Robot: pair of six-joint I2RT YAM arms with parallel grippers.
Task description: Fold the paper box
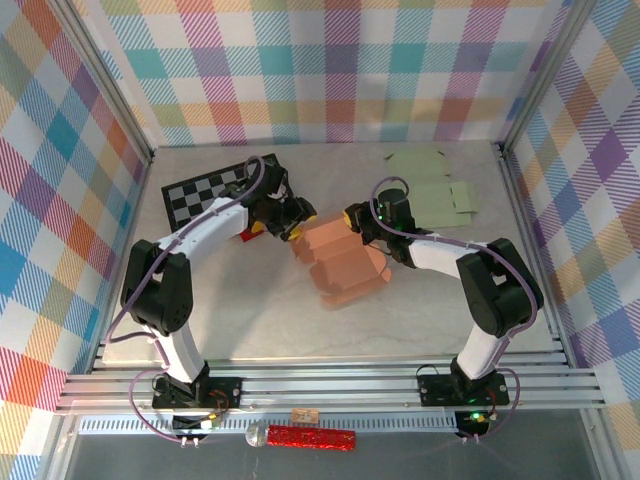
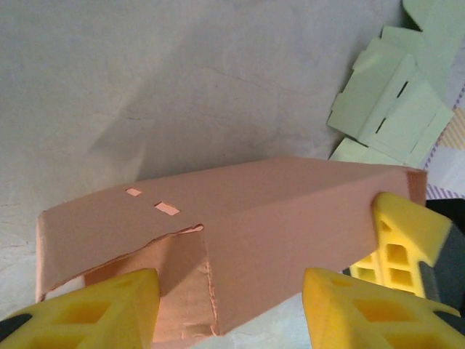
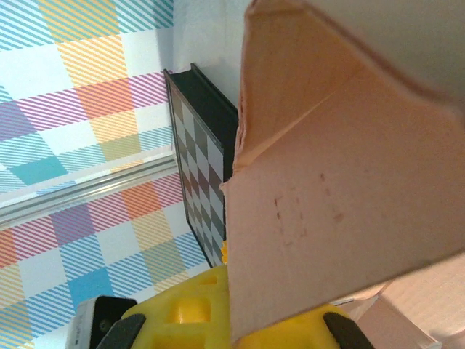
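Note:
The salmon paper box (image 1: 340, 265) lies partly folded mid-table, its long panels raised. My left gripper (image 1: 293, 221) is at the box's left far end. In the left wrist view its yellow fingers (image 2: 102, 305) stand apart on either side of a lower corner of the box (image 2: 276, 211), with a gap showing on the right side; the gripper (image 2: 229, 285) is open. My right gripper (image 1: 357, 218) is at the box's far right end, shut on a flap of the box (image 3: 341, 203) that rises from between its fingers (image 3: 243, 323). Its yellow finger (image 2: 407, 243) shows past the box's end.
A black-and-white checkerboard (image 1: 205, 190) (image 3: 200, 160) lies at the back left, close behind the left arm. Flat pale green paper sheets (image 1: 430, 185) (image 2: 396, 109) lie at the back right. A small red thing (image 1: 245, 237) sits under the left arm. Plaid walls enclose the table.

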